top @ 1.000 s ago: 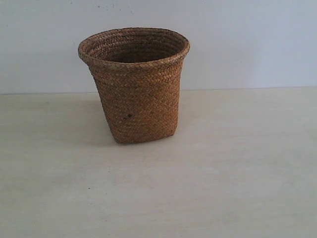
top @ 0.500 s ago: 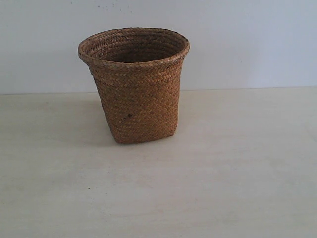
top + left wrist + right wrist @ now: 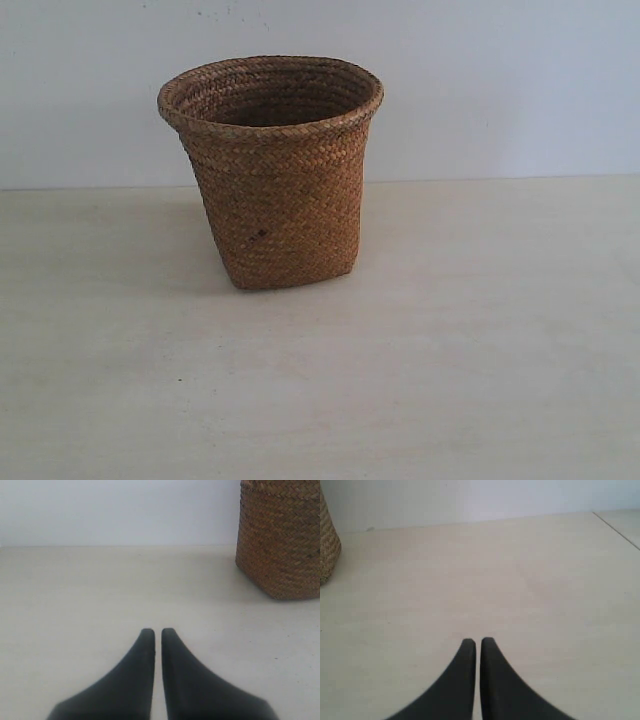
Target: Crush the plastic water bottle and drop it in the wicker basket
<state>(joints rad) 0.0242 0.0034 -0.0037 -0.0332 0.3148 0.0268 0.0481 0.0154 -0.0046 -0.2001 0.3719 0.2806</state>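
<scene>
The brown wicker basket (image 3: 272,175) stands upright on the pale table, a small dark spot on its side. The plastic water bottle is out of view in every frame. In the left wrist view my left gripper (image 3: 158,631) is shut with nothing between its black fingers, well above bare table, and the wicker basket (image 3: 282,540) stands ahead of it to one side. In the right wrist view my right gripper (image 3: 478,640) is shut and empty too, with only an edge of the wicker basket (image 3: 327,542) showing far off. Neither arm shows in the exterior view.
The pale table (image 3: 480,350) runs back to a plain white wall (image 3: 500,80). In the right wrist view a seam or table edge (image 3: 617,530) crosses one far corner.
</scene>
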